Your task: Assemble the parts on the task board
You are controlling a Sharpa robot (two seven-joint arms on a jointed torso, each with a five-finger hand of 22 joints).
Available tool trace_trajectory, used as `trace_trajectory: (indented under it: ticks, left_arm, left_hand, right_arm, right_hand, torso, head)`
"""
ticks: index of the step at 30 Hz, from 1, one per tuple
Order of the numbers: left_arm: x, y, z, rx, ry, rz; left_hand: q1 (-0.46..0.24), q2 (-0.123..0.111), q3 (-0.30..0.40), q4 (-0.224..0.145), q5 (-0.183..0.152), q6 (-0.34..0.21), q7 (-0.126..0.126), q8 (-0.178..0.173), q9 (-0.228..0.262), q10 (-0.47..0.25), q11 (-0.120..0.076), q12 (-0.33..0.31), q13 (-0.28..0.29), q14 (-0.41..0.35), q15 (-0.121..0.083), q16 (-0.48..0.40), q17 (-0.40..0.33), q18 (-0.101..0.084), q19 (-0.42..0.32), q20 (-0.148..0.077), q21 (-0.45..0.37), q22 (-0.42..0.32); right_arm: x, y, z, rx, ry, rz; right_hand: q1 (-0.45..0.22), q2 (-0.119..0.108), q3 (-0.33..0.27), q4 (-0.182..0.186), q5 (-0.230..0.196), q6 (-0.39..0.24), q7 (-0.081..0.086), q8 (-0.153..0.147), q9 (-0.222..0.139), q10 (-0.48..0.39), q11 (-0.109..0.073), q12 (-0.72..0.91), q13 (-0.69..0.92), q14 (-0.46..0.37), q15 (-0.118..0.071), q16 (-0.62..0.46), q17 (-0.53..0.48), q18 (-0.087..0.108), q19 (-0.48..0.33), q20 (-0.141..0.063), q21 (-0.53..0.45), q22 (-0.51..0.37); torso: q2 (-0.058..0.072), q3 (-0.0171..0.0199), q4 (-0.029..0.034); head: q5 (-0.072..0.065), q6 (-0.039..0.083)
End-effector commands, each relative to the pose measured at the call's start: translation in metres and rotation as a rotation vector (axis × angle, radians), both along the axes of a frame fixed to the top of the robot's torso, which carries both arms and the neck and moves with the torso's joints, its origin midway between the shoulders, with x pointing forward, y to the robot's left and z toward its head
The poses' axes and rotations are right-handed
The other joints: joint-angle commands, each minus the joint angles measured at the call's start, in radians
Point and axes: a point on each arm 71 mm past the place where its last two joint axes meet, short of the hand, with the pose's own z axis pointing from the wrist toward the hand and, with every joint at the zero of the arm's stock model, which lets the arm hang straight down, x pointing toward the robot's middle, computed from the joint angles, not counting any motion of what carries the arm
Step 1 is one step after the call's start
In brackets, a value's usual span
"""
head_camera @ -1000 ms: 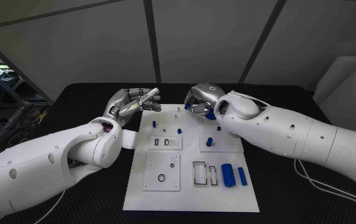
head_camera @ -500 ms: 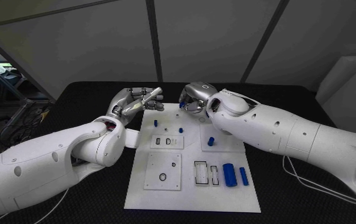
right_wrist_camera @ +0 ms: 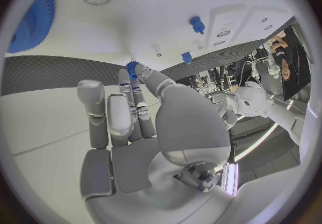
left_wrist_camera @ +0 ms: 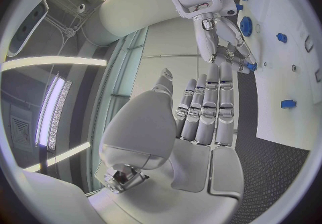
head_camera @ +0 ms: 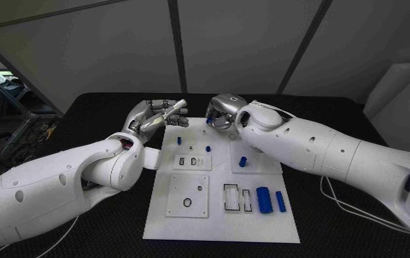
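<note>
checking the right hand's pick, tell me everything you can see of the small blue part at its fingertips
The small blue part is a little knob-like piece that looks like ridged plastic, pinched at the tips of the right hand. In the left wrist view it shows as a blue speck under those fingers. It sits over the far end of the white task board, near the board's edge. Whether it touches the board cannot be told.

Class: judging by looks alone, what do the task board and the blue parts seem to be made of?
Task board: probably matte white plastic or painted plate; flat, even, no glare. Blue parts: likely moulded or printed plastic; uniform solid blue, dull sheen. Neither can be confirmed by sight.
</note>
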Motion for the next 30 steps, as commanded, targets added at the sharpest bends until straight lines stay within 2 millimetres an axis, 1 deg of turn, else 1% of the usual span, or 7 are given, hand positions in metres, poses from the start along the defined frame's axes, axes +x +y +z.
trace_trajectory:
  ticks: [1, 9, 18, 22, 25, 27, 30]
  left_arm:
    - [-0.001, -0.001, 0.002, -0.003, -0.003, -0.006]
    - [-0.001, -0.001, 0.002, -0.003, -0.003, -0.008]
    - [-0.001, -0.001, 0.002, -0.003, -0.002, -0.008]
    - [-0.001, -0.001, 0.002, -0.003, -0.001, -0.010]
    - [-0.001, -0.001, 0.002, -0.003, -0.001, -0.009]
    - [0.000, 0.000, 0.002, -0.002, -0.001, -0.008]
    - [0.000, 0.002, 0.002, -0.001, -0.001, -0.005]
  left_hand:
    - [-0.004, -0.001, -0.003, -0.001, -0.002, 0.004, 0.005, -0.004, 0.000, 0.001, 0.004, -0.004, 0.000, -0.001, 0.004, -0.007, 0.001, -0.014, -0.002, 0.008, 0.007, 0.001]
    - [-0.003, -0.001, -0.003, -0.002, -0.002, 0.004, 0.005, -0.004, 0.000, 0.001, 0.004, -0.005, 0.000, -0.001, 0.004, -0.008, 0.002, -0.014, -0.002, 0.008, 0.007, 0.001]
    - [-0.003, -0.001, -0.004, -0.003, -0.002, 0.004, 0.006, -0.005, 0.000, 0.000, 0.004, -0.006, 0.000, -0.001, 0.004, -0.009, 0.003, -0.014, -0.003, 0.008, 0.007, 0.001]
    - [-0.003, -0.001, -0.004, -0.003, -0.002, 0.004, 0.006, -0.005, 0.000, 0.000, 0.004, -0.006, 0.000, -0.001, 0.004, -0.009, 0.003, -0.014, -0.003, 0.008, 0.007, 0.001]
    - [-0.003, -0.001, -0.004, -0.003, -0.002, 0.004, 0.006, -0.005, 0.000, 0.000, 0.004, -0.006, 0.000, -0.001, 0.004, -0.009, 0.003, -0.014, -0.003, 0.008, 0.007, 0.001]
    - [-0.003, -0.001, -0.004, -0.003, -0.002, 0.004, 0.006, -0.005, 0.000, 0.000, 0.004, -0.006, 0.000, -0.001, 0.004, -0.009, 0.003, -0.014, -0.003, 0.008, 0.007, 0.001]
    - [-0.003, -0.001, -0.004, -0.003, -0.002, 0.004, 0.006, -0.005, 0.000, 0.000, 0.004, -0.006, 0.000, -0.001, 0.004, -0.009, 0.003, -0.014, -0.003, 0.008, 0.007, 0.001]
  right_arm:
    - [0.001, 0.001, -0.001, -0.026, 0.016, 0.003]
    - [0.002, 0.004, -0.002, -0.036, 0.029, 0.002]
    - [0.004, 0.006, -0.004, -0.040, 0.033, 0.002]
    - [0.004, 0.007, -0.004, -0.039, 0.032, 0.002]
    - [0.003, 0.006, -0.001, -0.021, 0.014, 0.006]
    - [0.000, 0.004, 0.001, 0.000, -0.004, 0.011]
    - [-0.006, -0.005, 0.007, 0.041, -0.029, 0.020]
  right_hand:
    - [-0.004, -0.005, -0.001, 0.007, -0.006, 0.004, 0.003, -0.004, 0.001, 0.004, 0.003, -0.007, -0.001, 0.031, 0.001, 0.007, 0.001, -0.012, 0.004, 0.006, 0.004, 0.001]
    - [-0.007, -0.009, -0.001, 0.012, -0.009, 0.002, 0.004, -0.007, 0.000, -0.002, 0.004, -0.010, -0.003, 0.030, 0.002, 0.008, 0.002, -0.012, 0.003, 0.007, 0.006, 0.004]
    - [-0.021, -0.027, 0.002, 0.033, -0.023, -0.025, 0.013, -0.019, -0.005, -0.065, 0.019, -0.016, -0.017, 0.028, 0.016, 0.015, 0.003, -0.013, -0.001, 0.015, 0.014, 0.013]
    - [-0.027, -0.050, -0.009, 0.046, -0.041, -0.086, 0.026, -0.023, -0.011, -0.151, 0.038, -0.016, -0.022, 0.022, 0.032, 0.011, -0.011, -0.009, -0.021, 0.028, 0.003, -0.009]
    - [-0.022, -0.065, -0.034, 0.053, -0.041, -0.168, 0.015, -0.022, -0.012, -0.232, 0.046, -0.013, -0.022, 0.009, 0.038, -0.012, -0.053, 0.002, -0.062, 0.037, -0.031, -0.069]
    - [-0.016, -0.069, -0.055, 0.059, -0.041, -0.190, 0.011, -0.021, -0.010, -0.256, 0.050, -0.006, -0.021, 0.004, 0.040, -0.018, -0.066, 0.005, -0.073, 0.041, -0.041, -0.084]
    - [-0.009, -0.070, -0.067, 0.061, -0.033, -0.196, 0.011, -0.021, -0.009, -0.263, 0.050, 0.000, -0.020, 0.003, 0.040, -0.020, -0.071, 0.005, -0.072, 0.043, -0.041, -0.084]
  torso:
    - [0.000, 0.0002, 0.0003]
    - [0.000, 0.0001, 0.0011]
    - [0.001, 0.0004, 0.0002]
    - [0.001, 0.0006, 0.0001]
    - [0.001, 0.0009, -0.0007]
    - [0.001, 0.0019, -0.0019]
    - [0.000, 0.0033, -0.0034]
  head:
    - [0.000, -0.001]
    - [0.001, -0.003]
    - [0.002, -0.002]
    - [0.004, -0.002]
    - [0.004, -0.001]
    - [0.006, -0.001]
    - [0.008, 0.000]
